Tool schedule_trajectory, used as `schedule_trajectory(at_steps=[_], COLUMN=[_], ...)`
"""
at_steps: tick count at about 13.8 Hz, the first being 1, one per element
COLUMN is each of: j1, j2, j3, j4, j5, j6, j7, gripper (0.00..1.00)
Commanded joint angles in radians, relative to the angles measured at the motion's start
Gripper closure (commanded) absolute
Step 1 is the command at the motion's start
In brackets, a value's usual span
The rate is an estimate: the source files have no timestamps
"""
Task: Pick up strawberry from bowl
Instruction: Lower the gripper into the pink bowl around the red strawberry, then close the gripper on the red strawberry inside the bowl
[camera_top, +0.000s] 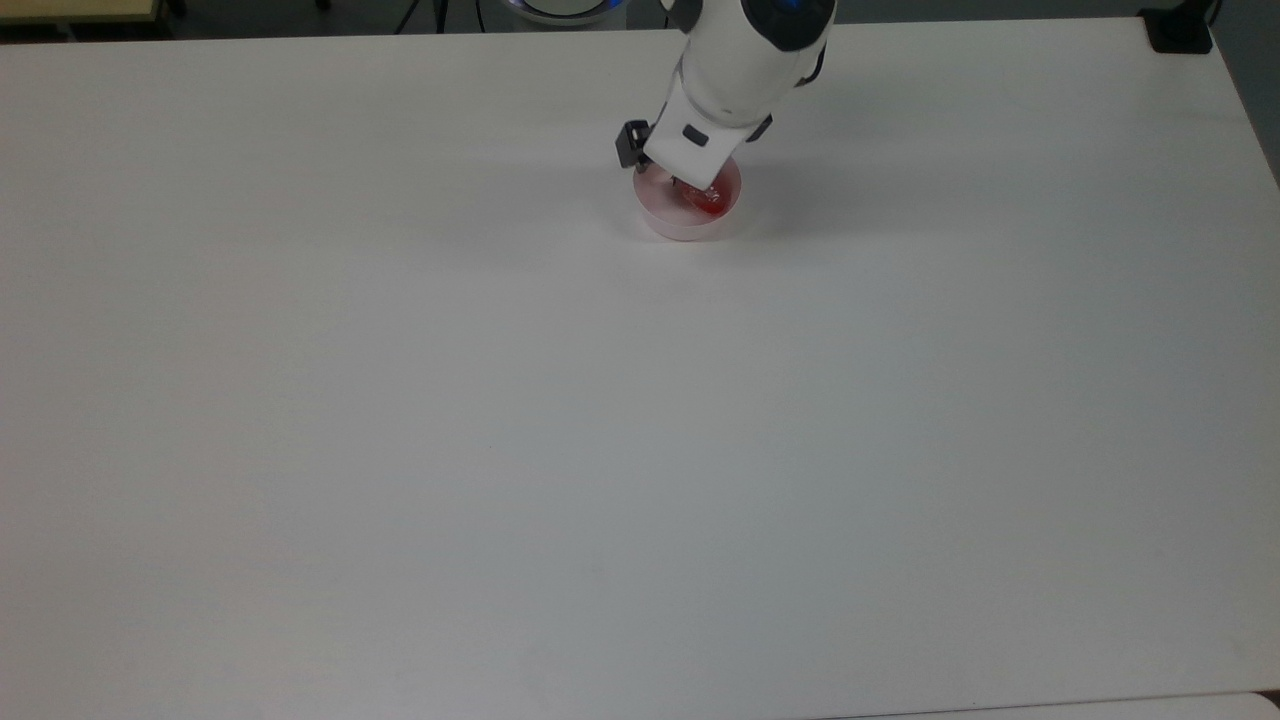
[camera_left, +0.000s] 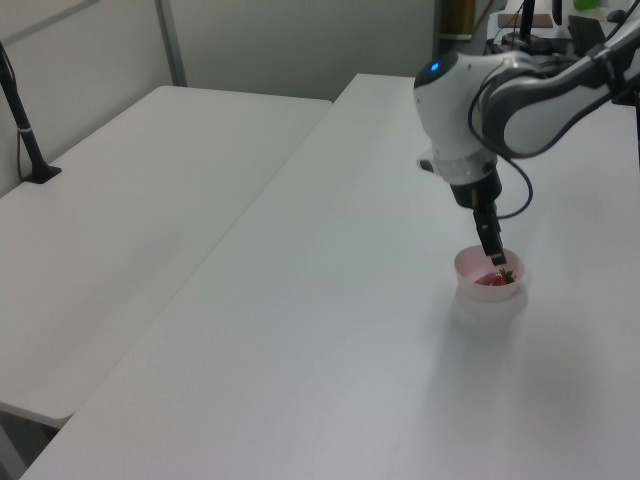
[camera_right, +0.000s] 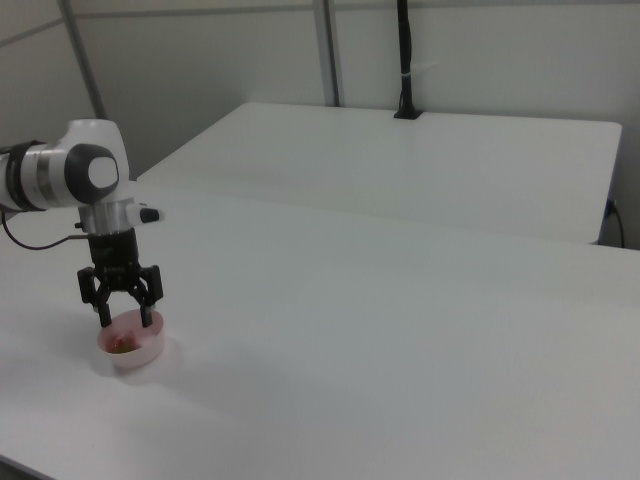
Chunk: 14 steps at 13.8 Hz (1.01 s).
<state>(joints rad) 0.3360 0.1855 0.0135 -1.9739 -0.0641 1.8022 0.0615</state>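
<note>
Right view: white table meets grey wall.

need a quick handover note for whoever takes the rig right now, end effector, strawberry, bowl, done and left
End effector: open, fingers spread, tips down at the bowl's rim, straddling the strawberry; holding nothing.
Strawberry: lying in the bowl, partly hidden by the arm in the top view.
Bowl: upright on the white table, near the top view's upper edge.
Done: end effector is positioned over the bowl.
Left: lower a little if needed, close on the strawberry, lift it clear of the bowl.
</note>
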Motion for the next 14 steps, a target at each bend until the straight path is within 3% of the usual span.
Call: schedule_trajectory(at_steps=[1,8,11,14], j1=[0.014,0.051,0.041,0.034], j2=[0.025,0.103,0.100,0.091], j3=[0.003,0.003,0.003,0.003], j4=[-0.028,-0.029,-0.029,-0.028], j5=[-0.005,-0.074,-0.072,-0.066], j6=[0.072,0.132,0.126,0.120], j7=[-0.009,0.028,0.011,-0.006], gripper=[0.21,0.27,0.55,0.70])
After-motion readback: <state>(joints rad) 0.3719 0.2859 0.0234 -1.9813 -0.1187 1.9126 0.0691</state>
